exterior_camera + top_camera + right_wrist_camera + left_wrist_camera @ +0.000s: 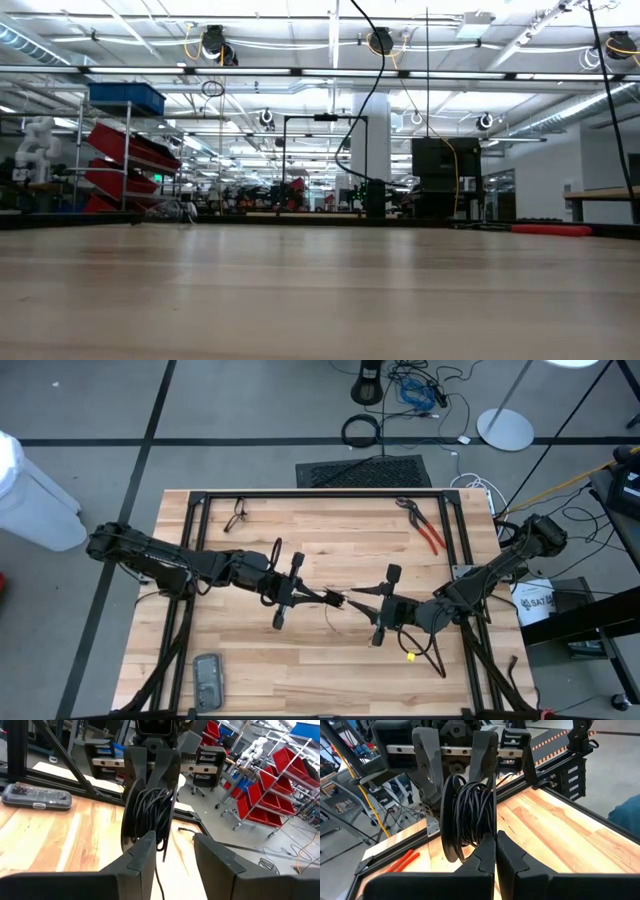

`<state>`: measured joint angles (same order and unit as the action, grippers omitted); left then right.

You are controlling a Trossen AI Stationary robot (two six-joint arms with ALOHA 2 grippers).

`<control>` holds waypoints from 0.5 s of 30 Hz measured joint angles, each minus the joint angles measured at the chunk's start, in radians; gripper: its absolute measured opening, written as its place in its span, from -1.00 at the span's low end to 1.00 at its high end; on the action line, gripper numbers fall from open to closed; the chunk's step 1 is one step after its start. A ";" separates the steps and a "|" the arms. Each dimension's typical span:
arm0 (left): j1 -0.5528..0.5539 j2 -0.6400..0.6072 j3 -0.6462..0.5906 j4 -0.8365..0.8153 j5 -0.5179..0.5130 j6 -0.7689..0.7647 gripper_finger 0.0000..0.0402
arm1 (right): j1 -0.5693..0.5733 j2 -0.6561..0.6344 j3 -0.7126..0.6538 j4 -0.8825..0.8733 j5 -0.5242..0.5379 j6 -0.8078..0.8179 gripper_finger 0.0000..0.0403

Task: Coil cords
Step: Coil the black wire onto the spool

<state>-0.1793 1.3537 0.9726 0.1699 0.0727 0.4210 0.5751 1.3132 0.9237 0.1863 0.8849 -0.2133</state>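
At table centre, cord (335,600): coiled bundle, held by the left gripper.
Left gripper (325,599): clamped on cord.
Right gripper (352,593): at three o'clock of it, parted around the coil.

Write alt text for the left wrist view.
A coiled bundle of thin black cord hangs between two tools: the left tool, fingers shut, in the foreground and the right tool facing it, above a wooden table. Red-handled pliers lie beyond.
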 joint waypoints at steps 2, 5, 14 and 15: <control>0.000 0.000 0.000 0.004 0.000 0.000 -0.99 | -0.003 0.000 0.000 0.001 0.000 0.001 -0.40; 0.000 0.000 0.000 0.004 0.000 0.000 -0.99 | -0.013 0.000 0.000 0.001 -0.004 0.013 -0.40; 0.000 0.000 0.000 0.001 -0.005 -0.001 -0.99 | -0.060 0.025 0.000 0.012 -0.098 0.036 -0.65; 0.000 0.000 0.000 0.001 -0.006 -0.004 -0.99 | -0.062 0.026 0.000 0.012 -0.101 0.033 -0.72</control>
<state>-0.1791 1.3537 0.9726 0.1704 0.0669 0.4173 0.5128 1.3392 0.9237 0.1986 0.7834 -0.1807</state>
